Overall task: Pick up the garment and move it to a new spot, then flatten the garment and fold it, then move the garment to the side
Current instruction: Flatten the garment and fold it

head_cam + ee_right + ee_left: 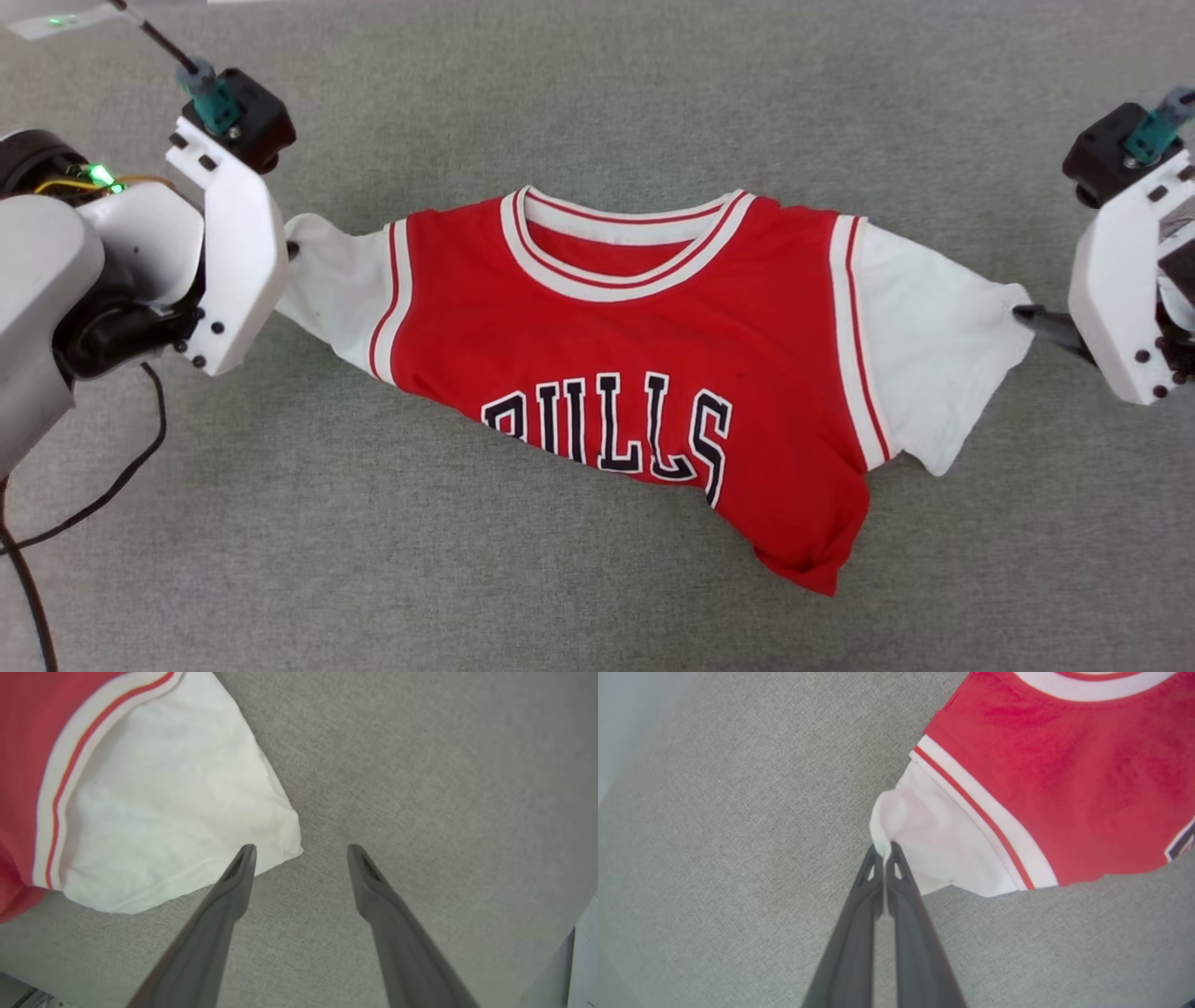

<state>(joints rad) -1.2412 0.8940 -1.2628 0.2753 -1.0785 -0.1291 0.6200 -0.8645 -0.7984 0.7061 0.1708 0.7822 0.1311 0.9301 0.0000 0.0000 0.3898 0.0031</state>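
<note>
**Position of the work.** The jersey (635, 345) lies front-up at the centre of the grey fabric surface (597, 112) in the head view. Its collar is at 12 o'clock. The lower body is bunched, running to a crumpled point at 5 o'clock. The BULLS lettering (607, 429) is partly folded under at its lower edge.

**State of the jaws.**
- The left jaws, at 9 o'clock, are closed tight on the tip of the left sleeve (924, 844). In the left wrist view a small fold of white cloth is pinched between the two fingers (859, 933).
- The right jaws, at 3 o'clock, stand wide and hold nothing. In the right wrist view one finger (224, 900) overlaps the outer corner of the right sleeve (163, 812). The other is over bare surface.

**Step in hand (judged).** The step appears to be securing both sleeves for the pick-up; one side is done.
1. Advance the right jaws toward 9 o'clock until both fingers straddle the sleeve hem, not just its corner.
2. Keep the lower finger low against the surface so that it slides under the cloth and takes both layers.
3. Close fully before any lift, taking about as much cloth as on the left sleeve.
4. Raise both sides together and level. An uneven pull would probably tear out the thin left pinch.
5. Expect the bunched hem to hang unevenly; it will need drawing out during flattening.

**Containers.** The jersey rests directly on the surface, not in a bin or tray. A dark cable (112, 485) trails at 8 o'clock, well apart from the cloth.
</note>
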